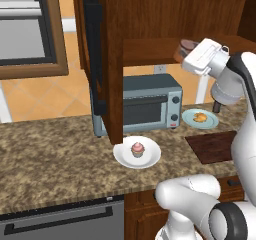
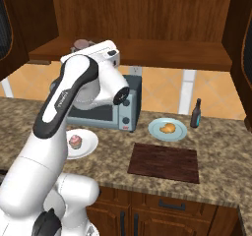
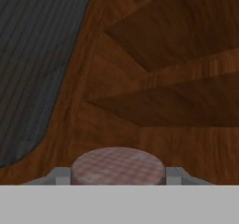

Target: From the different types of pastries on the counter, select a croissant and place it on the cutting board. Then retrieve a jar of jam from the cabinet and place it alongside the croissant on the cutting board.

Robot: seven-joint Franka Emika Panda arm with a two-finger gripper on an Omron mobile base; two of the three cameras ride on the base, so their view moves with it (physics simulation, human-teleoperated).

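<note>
step: jam retrieval, croissant (image 2: 168, 128) on teal plate (image 2: 156, 131) behind cutting board (image 2: 165, 162), unmoved | gripper (image 3: 117, 177) in front of cabinet (image 1: 150, 14), jaws clamped on jar of jam (image 3: 117, 166) at shelf level | next: lower onto board

counter (image 2: 221, 151): toaster oven (image 2: 106, 113) | cutting board (image 2: 165, 162) | two plates | bottle (image 2: 196, 113)

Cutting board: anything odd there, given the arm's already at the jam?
Yes. The cutting board lies bare; the croissant sits on its plate, while the gripper is shut on the jam jar.
</note>
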